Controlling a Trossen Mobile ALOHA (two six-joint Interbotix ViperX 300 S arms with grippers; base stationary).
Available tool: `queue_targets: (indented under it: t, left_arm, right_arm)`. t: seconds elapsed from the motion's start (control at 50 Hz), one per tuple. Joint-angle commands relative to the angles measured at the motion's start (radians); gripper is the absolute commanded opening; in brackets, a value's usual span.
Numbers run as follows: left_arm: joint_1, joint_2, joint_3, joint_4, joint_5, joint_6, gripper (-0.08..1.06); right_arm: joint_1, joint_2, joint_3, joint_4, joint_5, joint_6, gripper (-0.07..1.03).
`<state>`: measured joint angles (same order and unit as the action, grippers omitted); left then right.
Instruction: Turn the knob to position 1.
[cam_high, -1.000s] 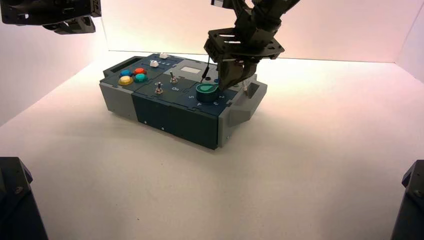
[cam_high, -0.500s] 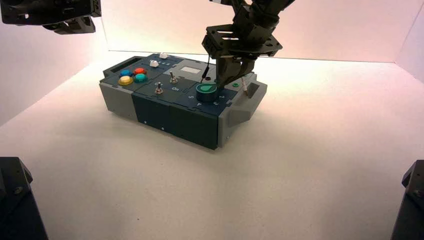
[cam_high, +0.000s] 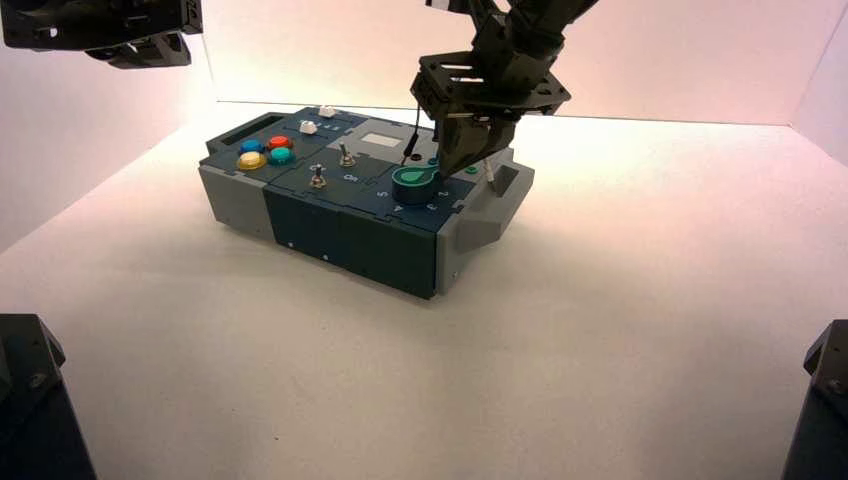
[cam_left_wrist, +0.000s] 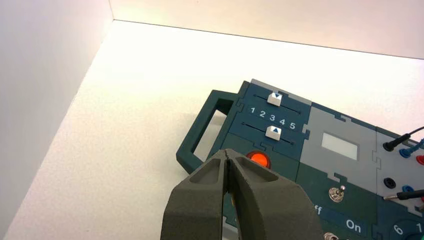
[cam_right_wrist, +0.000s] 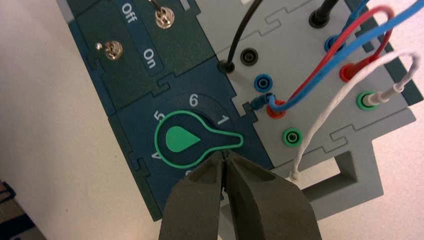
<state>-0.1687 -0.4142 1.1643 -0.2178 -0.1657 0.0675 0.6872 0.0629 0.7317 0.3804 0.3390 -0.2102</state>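
knob (cam_right_wrist: 187, 140): your right gripper (cam_right_wrist: 224, 156), jaws clenched empty, touches its rim, hiding nearby numerals; wires (cam_right_wrist: 320, 65) beside; left gripper (cam_left_wrist: 229, 156) likewise clenched.

Right tool (cam_high: 462, 165) low over the box (cam_high: 330, 225), just beside the green knob (cam_high: 412, 178); left arm (cam_high: 100, 25) parked far-left.
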Motion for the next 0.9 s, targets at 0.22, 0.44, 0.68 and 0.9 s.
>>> queue_targets:
  t: [0.22,0.44,0.68,0.9]
  left_arm:
    - [0.006,-0.005,-0.017,-0.002,-0.005,0.0,-0.03]
    - [0.005,-0.005,-0.017,0.0,-0.005,0.0,-0.03]
    - [0.005,-0.005,-0.017,-0.002,-0.005,-0.002,-0.03]
    - [0.005,-0.005,-0.018,0.0,-0.005,-0.002,-0.03]
  right_arm:
    - [-0.005,0.005,-0.023,-0.003,-0.005,0.0,-0.02]
    - [-0.005,0.021,-0.038,-0.005,-0.003,0.0,-0.02]
    - [-0.005,0.025,-0.041,-0.006,-0.005,0.0,-0.02]
    - [-0.009,0.025,-0.049,-0.011,-0.003,0.0,-0.02]
